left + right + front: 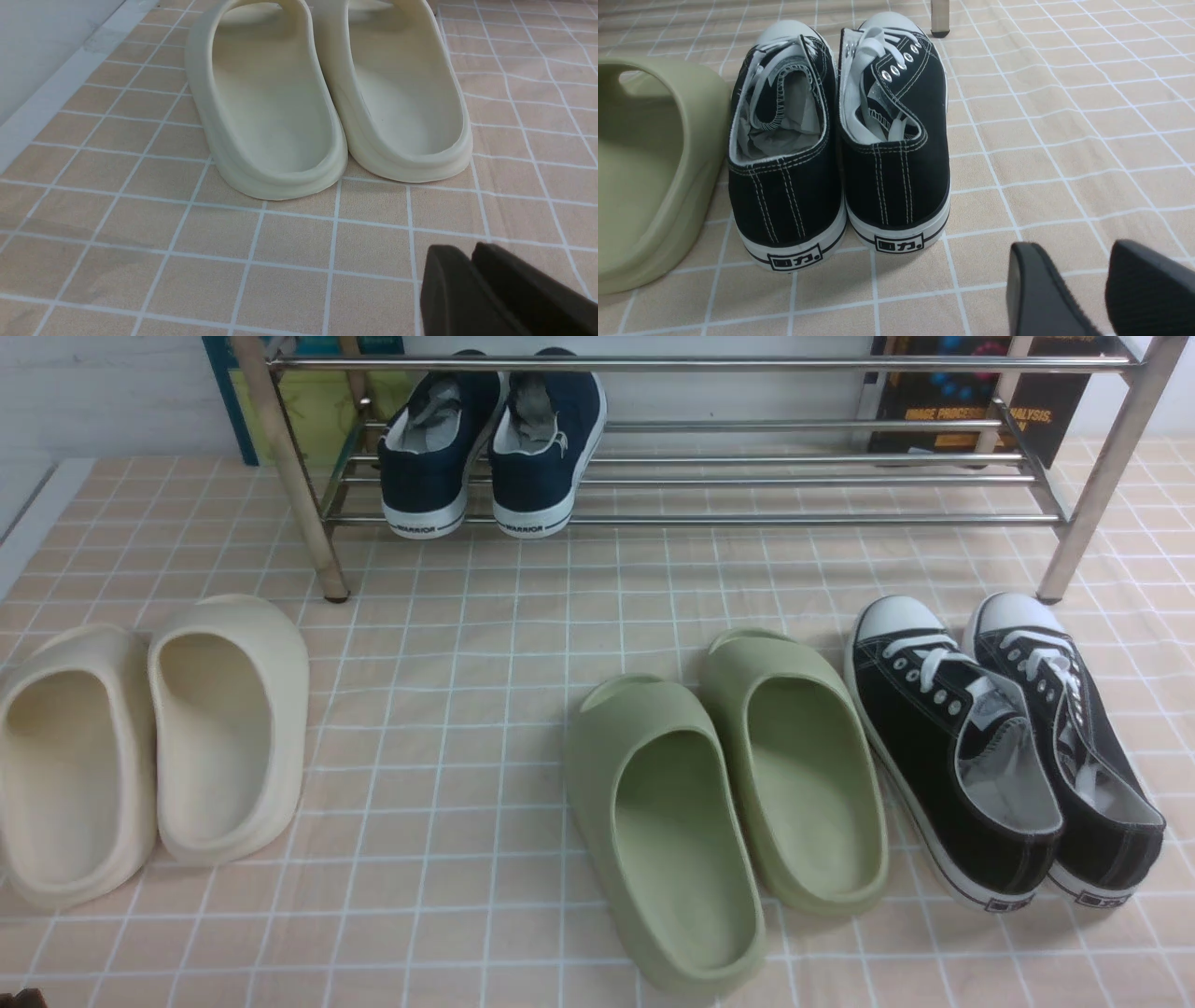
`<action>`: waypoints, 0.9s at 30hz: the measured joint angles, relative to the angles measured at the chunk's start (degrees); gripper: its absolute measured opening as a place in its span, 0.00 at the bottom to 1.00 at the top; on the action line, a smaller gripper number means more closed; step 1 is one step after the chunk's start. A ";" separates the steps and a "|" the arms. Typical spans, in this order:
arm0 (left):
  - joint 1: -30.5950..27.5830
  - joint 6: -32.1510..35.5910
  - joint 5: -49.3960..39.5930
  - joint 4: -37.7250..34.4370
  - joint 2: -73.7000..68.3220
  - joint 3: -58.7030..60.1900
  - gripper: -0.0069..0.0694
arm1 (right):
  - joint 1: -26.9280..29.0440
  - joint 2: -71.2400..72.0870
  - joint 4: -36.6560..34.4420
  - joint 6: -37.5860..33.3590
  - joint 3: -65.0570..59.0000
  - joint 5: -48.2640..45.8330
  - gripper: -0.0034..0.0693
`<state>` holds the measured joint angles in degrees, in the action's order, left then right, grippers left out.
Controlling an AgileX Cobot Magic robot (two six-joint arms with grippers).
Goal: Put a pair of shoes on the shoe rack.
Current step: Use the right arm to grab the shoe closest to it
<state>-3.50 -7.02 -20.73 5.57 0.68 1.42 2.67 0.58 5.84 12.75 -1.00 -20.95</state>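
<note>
Two black canvas sneakers (1008, 747) with white toe caps and white laces stand side by side on the checked cloth at the right, toes toward the chrome shoe rack (691, 476). In the right wrist view they show from the heels (840, 140). My right gripper (1069, 266) hovers behind the heels and off to one side, jaws apart, empty. My left gripper (467, 256) has its jaws together and empty, short of the cream slides (327, 98). Only a tip of my left gripper shows in the front view, at the bottom left corner.
A pair of navy WARRIOR sneakers (495, 439) sits on the rack's lower shelf at the left. Olive-green slides (728, 803) lie just left of the black sneakers. Cream slides (149, 747) lie at the far left. Books stand behind the rack (962, 401).
</note>
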 joint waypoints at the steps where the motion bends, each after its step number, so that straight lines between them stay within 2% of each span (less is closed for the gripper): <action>1: 0.00 0.00 0.00 0.00 0.00 0.00 0.22 | 0.00 0.00 0.00 0.00 0.00 0.00 0.38; 27: 0.00 0.00 -0.04 0.57 0.00 0.00 0.25 | 0.00 0.00 0.05 0.00 0.00 0.00 0.38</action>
<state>-3.50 -7.02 -20.77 6.13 0.68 1.42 2.67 0.58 5.89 12.75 -1.00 -20.95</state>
